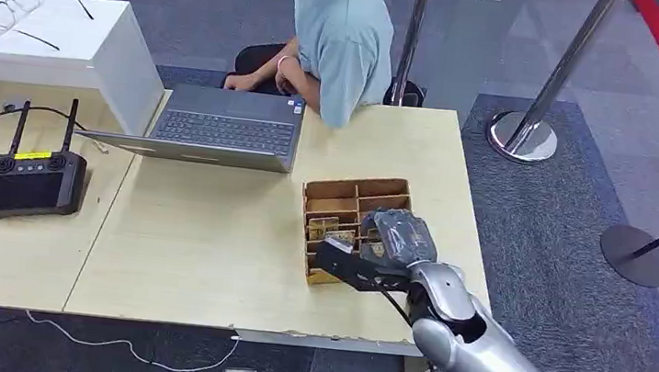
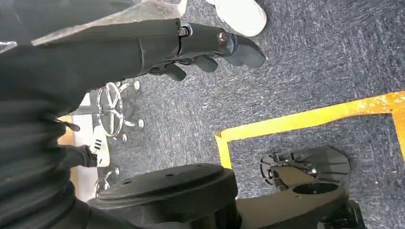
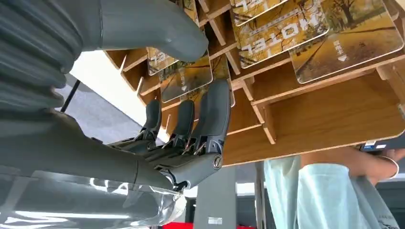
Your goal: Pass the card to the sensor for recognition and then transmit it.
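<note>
A wooden divided box (image 1: 358, 189) stands on the light table (image 1: 208, 247) near its right edge, with several yellow-brown hotel cards (image 1: 326, 227) upright in its near compartments. My right hand (image 1: 389, 243) hovers over those compartments. In the right wrist view its thumb (image 3: 157, 33) lies on one side of a card (image 3: 184, 78) and its dark fingers (image 3: 212, 114) on the other, spread and straight; no firm hold shows. More cards (image 3: 305, 33) stand in the box (image 3: 325, 119). My left hand (image 2: 191, 43) hangs over the carpet, holding nothing.
A person in a pale blue shirt (image 1: 342, 30) sits at the table's far side behind an open laptop (image 1: 221, 128). A black controller with antennas (image 1: 31, 178) lies on the left table beside a white box (image 1: 55, 37) with glasses on it. Stanchion posts (image 1: 525, 133) stand at the right.
</note>
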`<action>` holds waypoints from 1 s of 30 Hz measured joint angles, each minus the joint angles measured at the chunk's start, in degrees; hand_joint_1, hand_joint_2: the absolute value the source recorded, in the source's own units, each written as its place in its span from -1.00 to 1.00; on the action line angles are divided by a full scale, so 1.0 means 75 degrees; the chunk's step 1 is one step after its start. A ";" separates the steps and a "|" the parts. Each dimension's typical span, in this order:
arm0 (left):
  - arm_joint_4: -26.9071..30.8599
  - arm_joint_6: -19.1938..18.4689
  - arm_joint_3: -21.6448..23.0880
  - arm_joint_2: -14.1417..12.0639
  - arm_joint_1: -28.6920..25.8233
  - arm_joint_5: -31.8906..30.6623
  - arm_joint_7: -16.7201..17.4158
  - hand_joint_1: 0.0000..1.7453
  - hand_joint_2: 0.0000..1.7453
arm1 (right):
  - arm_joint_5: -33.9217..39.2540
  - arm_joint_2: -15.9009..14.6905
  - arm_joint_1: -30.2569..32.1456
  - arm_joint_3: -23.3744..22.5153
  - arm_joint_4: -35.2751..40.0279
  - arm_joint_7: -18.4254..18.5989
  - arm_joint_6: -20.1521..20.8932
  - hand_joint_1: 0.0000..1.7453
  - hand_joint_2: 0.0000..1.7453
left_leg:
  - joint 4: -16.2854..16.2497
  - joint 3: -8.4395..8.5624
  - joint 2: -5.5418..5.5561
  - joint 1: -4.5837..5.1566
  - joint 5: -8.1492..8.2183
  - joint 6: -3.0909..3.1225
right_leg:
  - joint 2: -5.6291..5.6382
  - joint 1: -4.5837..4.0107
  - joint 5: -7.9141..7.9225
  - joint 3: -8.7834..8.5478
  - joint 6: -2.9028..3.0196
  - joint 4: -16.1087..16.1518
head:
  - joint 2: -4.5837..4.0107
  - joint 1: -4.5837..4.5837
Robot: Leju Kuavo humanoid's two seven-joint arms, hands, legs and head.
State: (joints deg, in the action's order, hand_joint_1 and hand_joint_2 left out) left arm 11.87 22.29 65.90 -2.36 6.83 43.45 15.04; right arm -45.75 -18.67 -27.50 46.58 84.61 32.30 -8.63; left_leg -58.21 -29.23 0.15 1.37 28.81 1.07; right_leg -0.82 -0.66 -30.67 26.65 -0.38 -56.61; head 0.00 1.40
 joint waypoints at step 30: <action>0.0000 0.0020 0.0000 0.0044 -0.0004 0.0070 -0.0006 -1.00 1.00 | -0.0070 -0.0157 -0.0006 0.0017 -0.0210 0.0105 0.0044 0.08 1.00 | -0.0002 0.0001 -0.0001 0.0000 0.0000 0.0000 | 0.0000 0.0001 0.0000 0.0002 0.0000 0.0000 | 0.0000 0.0000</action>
State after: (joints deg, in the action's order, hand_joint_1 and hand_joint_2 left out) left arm 11.87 22.45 65.90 -2.03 6.80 43.98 14.99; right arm -46.27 -19.85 -27.54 46.71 83.03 33.09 -8.31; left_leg -58.23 -29.22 0.15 1.37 28.81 1.07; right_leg -0.81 -0.65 -30.67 26.66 -0.39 -56.61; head 0.00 1.40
